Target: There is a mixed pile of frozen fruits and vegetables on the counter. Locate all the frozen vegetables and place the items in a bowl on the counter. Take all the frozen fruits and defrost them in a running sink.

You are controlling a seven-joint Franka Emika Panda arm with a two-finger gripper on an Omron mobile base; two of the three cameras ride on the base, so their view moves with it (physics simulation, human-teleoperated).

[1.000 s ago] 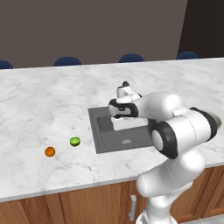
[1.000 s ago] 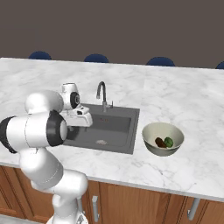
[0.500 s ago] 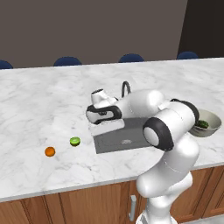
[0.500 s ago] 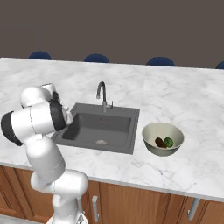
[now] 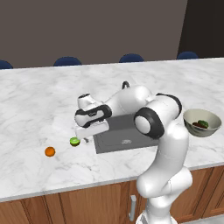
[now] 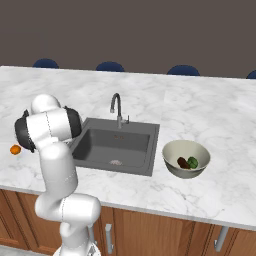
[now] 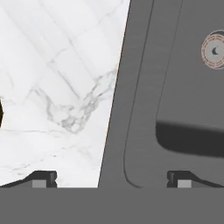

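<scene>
Since a second ago the arm has swung from over the sink (image 6: 116, 145) to its left rim, and the claw (image 5: 89, 131), jaws apart and empty, now hangs beside the lime (image 5: 75, 141). The orange (image 5: 50, 151) lies farther left on the white marble bench (image 5: 39, 100). The right base view shows the bowl (image 6: 186, 158) holding the brown piece (image 6: 183, 162) and dark green piece (image 6: 193, 162); the hand view shows the drain (image 7: 214, 50).

Even, soft rendered light, dim dark backdrop, faint shadows, slightly coarse and blurry throughout.
</scene>
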